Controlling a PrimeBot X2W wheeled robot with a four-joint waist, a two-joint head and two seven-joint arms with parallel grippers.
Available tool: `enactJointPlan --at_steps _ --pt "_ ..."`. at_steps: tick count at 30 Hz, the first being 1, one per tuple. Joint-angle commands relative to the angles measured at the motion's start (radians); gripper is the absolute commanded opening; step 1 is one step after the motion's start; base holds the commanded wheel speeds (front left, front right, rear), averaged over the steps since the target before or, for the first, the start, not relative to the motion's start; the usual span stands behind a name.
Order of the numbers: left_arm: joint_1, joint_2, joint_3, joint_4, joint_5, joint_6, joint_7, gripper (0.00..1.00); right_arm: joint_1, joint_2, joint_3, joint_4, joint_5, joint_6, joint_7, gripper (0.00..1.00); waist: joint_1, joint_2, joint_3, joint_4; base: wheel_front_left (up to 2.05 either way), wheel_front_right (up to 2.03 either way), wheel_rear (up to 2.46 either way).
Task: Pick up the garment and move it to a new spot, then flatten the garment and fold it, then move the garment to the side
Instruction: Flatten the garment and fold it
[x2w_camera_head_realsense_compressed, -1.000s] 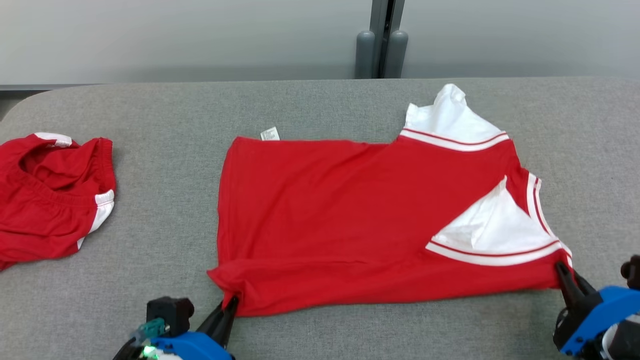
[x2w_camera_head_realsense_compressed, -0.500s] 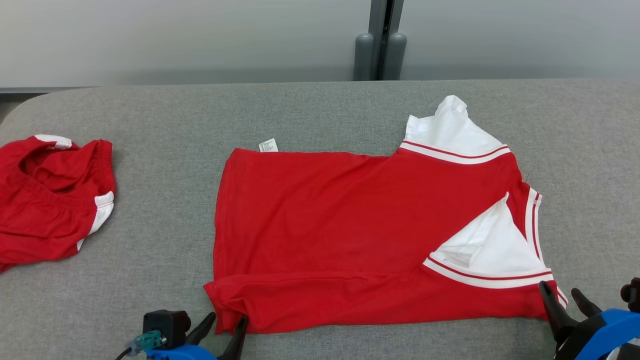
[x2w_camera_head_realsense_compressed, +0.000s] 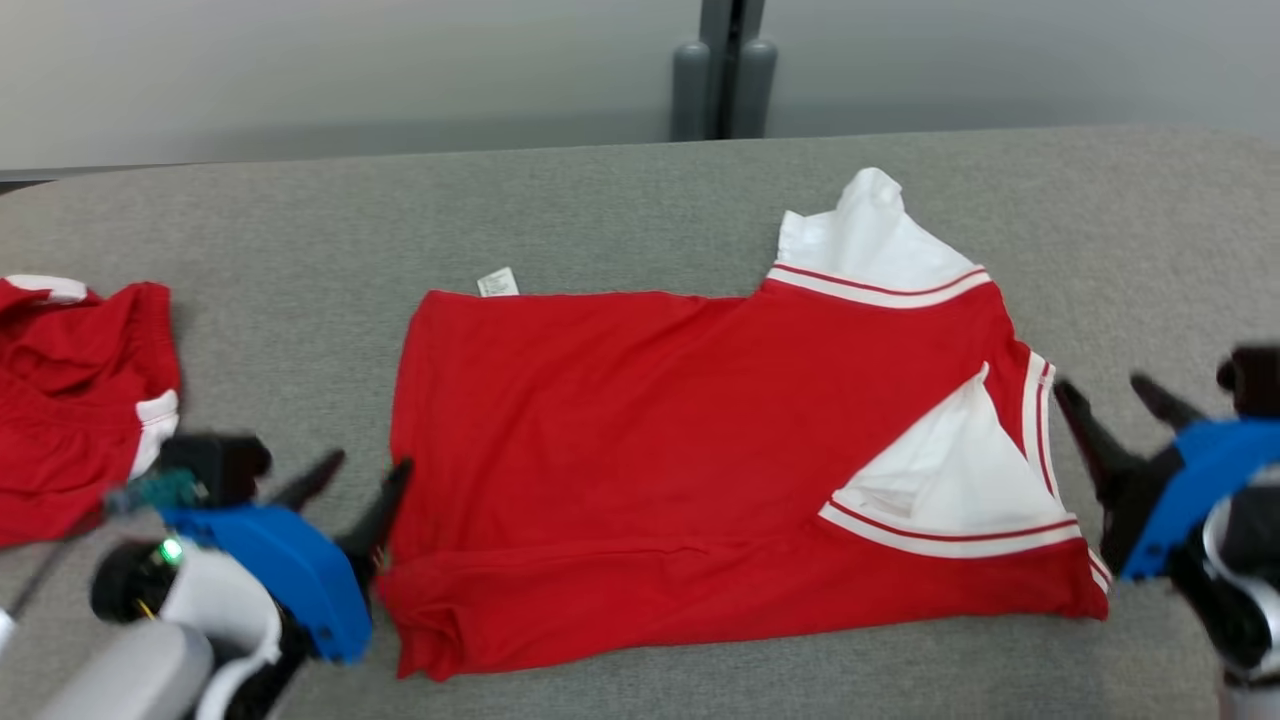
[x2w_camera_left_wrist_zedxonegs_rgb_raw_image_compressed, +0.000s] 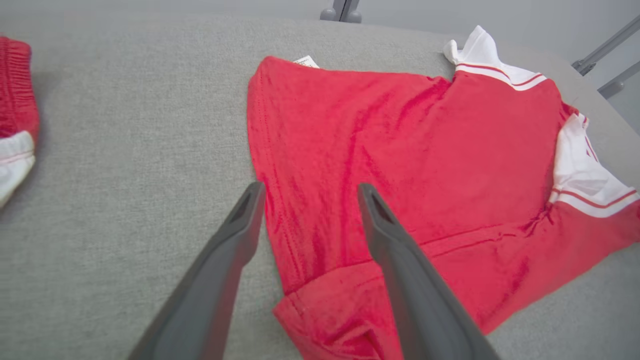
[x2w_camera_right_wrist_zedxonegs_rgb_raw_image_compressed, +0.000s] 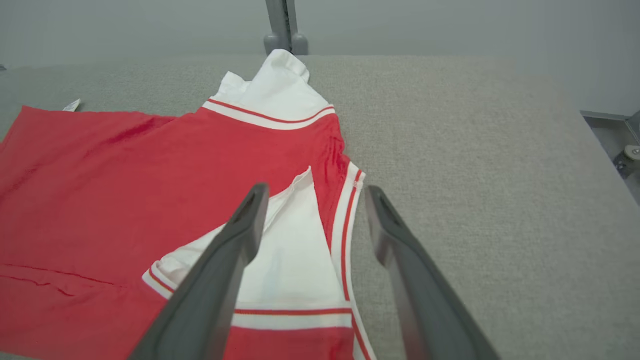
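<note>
The garment (x2w_camera_head_realsense_compressed: 650, 420) is a red shirt with white, red-striped sleeves, lying spread on the grey table (x2w_camera_head_realsense_compressed: 300, 230) with its near hem folded over. My left gripper (x2w_camera_head_realsense_compressed: 370, 465) hovers open beside the shirt's left edge, holding nothing. In the left wrist view, the left gripper (x2w_camera_left_wrist_zedxonegs_rgb_raw_image_compressed: 310, 187) has its fingers straddling the garment (x2w_camera_left_wrist_zedxonegs_rgb_raw_image_compressed: 400, 150) at that edge. My right gripper (x2w_camera_head_realsense_compressed: 1100, 385) stands open just right of the striped sleeve, also empty. Seen from the right wrist, the right gripper (x2w_camera_right_wrist_zedxonegs_rgb_raw_image_compressed: 316, 189) hangs over the white sleeve panel of the garment (x2w_camera_right_wrist_zedxonegs_rgb_raw_image_compressed: 125, 175).
A second red garment (x2w_camera_head_realsense_compressed: 70, 400) with white trim lies crumpled at the table's far left and shows in the left wrist view as the red garment (x2w_camera_left_wrist_zedxonegs_rgb_raw_image_compressed: 15, 90). A grey post (x2w_camera_head_realsense_compressed: 720, 80) stands behind the table's far edge. Bare table surface extends right of the shirt.
Both grippers were shut on the shirt's near corners, then opened and let go. They have since risen along the shirt's sides. The head camera has shifted a little.
</note>
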Motion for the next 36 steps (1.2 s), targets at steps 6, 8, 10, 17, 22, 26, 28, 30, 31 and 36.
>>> enactJointPlan --at_steps 6,8,10,17,22,26,28,30,31,36 --pt "-0.209 0.042 0.049 0.092 -0.056 -0.06 0.131 1.0 -0.301 -0.065 0.17 0.102 0.059 0.0 0.048 1.0 0.0 0.0 0.059 -0.057 0.0 0.0 0.0" --pt "-0.269 0.053 0.048 0.133 -0.071 -0.084 0.186 1.0 -0.386 -0.075 0.219 0.145 0.075 0.0 0.048 1.0 0.0 0.0 0.081 -0.072 0.0 0.0 0.0" --pt "-0.319 0.054 0.061 0.172 -0.094 -0.096 0.224 1.0 -0.46 -0.069 0.261 0.191 0.091 0.0 0.034 1.0 0.0 0.0 0.101 -0.091 0.0 0.0 0.0" --pt "-0.422 0.083 0.04 0.248 -0.092 -0.133 0.331 1.0 -0.64 -0.053 0.346 0.345 0.113 0.0 -0.036 1.0 0.0 0.0 0.161 -0.132 0.0 0.0 0.0" --pt "-0.477 0.085 0.023 0.286 -0.061 -0.133 0.348 1.0 -0.737 -0.056 0.376 0.442 0.127 0.0 -0.102 1.0 0.0 0.0 0.214 -0.147 0.0 0.0 0.0" --pt "-0.513 0.074 0.017 0.315 -0.037 -0.139 0.341 1.0 -0.789 -0.065 0.385 0.5 0.137 0.0 -0.134 1.0 0.0 0.0 0.262 -0.151 0.0 0.0 0.0" --pt "-0.533 0.078 0.01 0.33 -0.02 -0.135 0.346 1.0 -0.811 -0.067 0.386 0.523 0.146 0.0 -0.149 1.0 0.0 0.0 0.284 -0.153 0.0 0.0 0.0" --pt "-0.551 0.082 0.0 0.343 -0.002 -0.128 0.35 1.0 -0.828 -0.069 0.385 0.545 0.15 0.0 -0.166 1.0 0.0 0.0 0.303 -0.154 0.0 0.0 0.0" --pt "-0.557 0.081 -0.004 0.351 0.005 -0.124 0.349 1.0 -0.835 -0.068 0.387 0.556 0.154 0.0 -0.174 1.0 0.0 0.0 0.309 -0.155 0.0 0.0 0.0" --pt "-0.566 0.063 -0.029 0.383 0.021 -0.131 0.371 0.43 -0.864 -0.062 0.396 0.608 0.17 0.0 -0.195 1.0 0.0 0.0 0.336 -0.152 0.0 0.0 0.0"
